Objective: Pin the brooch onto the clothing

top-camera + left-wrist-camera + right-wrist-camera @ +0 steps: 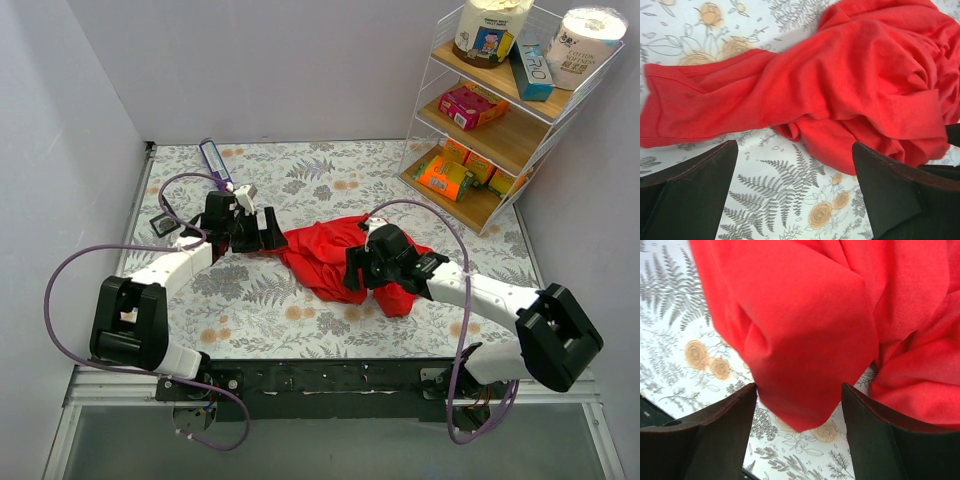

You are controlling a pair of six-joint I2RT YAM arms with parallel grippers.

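Bright red clothing crumpled in a loose heap on the floral-print desk. One flatter, hemmed part drawn out toward its left end, thicker folds bunched up at its right end.

Left gripper at the clothing's left end, open, dark fingers spread wide. Only bare desk print in the gap between them, nothing clamped. In the wrist view, the drawn-out red edge just beyond the fingertips, near but apart from them.

Right gripper at the clothing's near right side, also open, fingers well parted. Rounded fold of red cloth reaching down into the gap between the fingertips and filling most of it. Touching the pads or just clear of them: impossible to tell.

Brooch not made out in any view.

Past the clothing's left end, beyond the left gripper: small dark flat item by the desk's edge, too small to identify. Behind and left of the clothing: slim blue packet lying flat. Behind and right of the clothing: white wire shelf rack with wooden boards, loaded with boxes, packets and paper rolls.
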